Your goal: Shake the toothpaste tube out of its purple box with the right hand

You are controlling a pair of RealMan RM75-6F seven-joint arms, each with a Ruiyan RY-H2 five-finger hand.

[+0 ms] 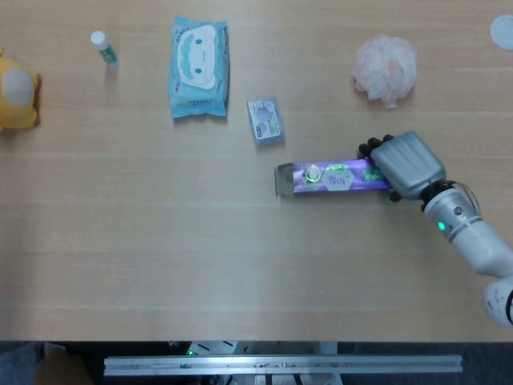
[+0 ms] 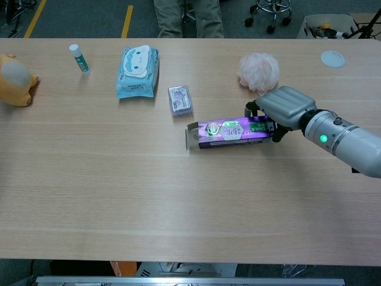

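The purple toothpaste box (image 1: 333, 177) (image 2: 231, 131) lies lengthwise right of the table's middle, its open flap end pointing left. My right hand (image 1: 405, 165) (image 2: 284, 108) grips the box's right end, fingers wrapped over the far side and thumb on the near side. In the chest view the box looks raised a little off the wood and slightly tilted. No toothpaste tube shows outside the box. My left hand is not in either view.
A small blister pack (image 1: 265, 121) lies just up-left of the box. A pink bath pouf (image 1: 385, 69) sits behind my hand. A blue wipes pack (image 1: 198, 67), a lip-balm stick (image 1: 104, 49) and a yellow plush toy (image 1: 16, 90) lie at the far left.
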